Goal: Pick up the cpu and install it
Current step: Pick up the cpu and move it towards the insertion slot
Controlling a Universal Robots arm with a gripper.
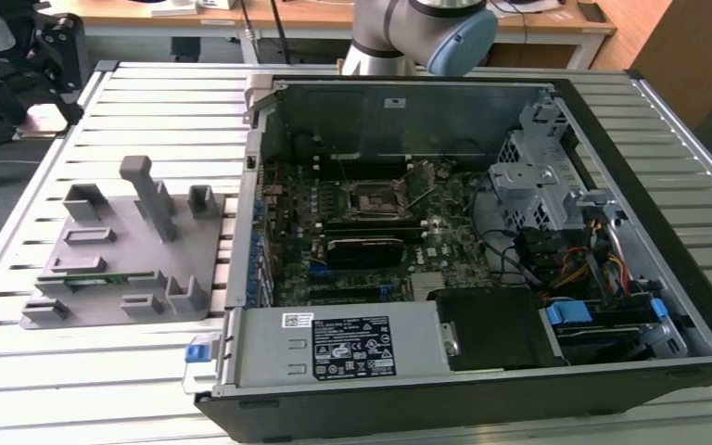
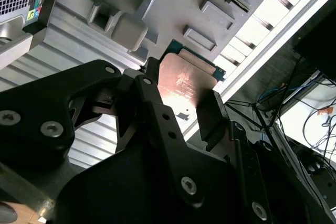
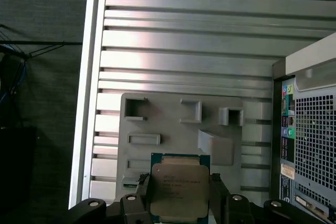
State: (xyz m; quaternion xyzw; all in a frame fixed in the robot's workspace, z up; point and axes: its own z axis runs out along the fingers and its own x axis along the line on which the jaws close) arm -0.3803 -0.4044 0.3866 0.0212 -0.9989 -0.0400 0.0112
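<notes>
The cpu (image 3: pixel 177 186) is a small square chip with a silvery top and a green rim. My gripper (image 3: pixel 179 199) is shut on it, one dark finger (image 3: pixel 142 195) against each of two opposite edges. In the second wrist view the cpu (image 2: pixel 185 80) reflects a coppery tint between the same fingers (image 2: pixel 153 109) of the gripper (image 2: pixel 181 109). It hangs well above the grey plastic fixture (image 3: pixel 173 124) on the slatted table. The dark square socket (image 1: pixel 375 197) with its metal frame lies in the middle of the motherboard inside the open computer case (image 1: pixel 480 93).
The arm (image 1: pixel 418 32) rises beyond the case's far side. On the exterior view's left the grey fixture (image 1: pixel 121 250) stands on the slatted table (image 1: pixel 146 371), with a narrow green circuit strip (image 1: pixel 96 276) in it. Cables and drive cages (image 1: pixel 541 176) crowd the case's right half.
</notes>
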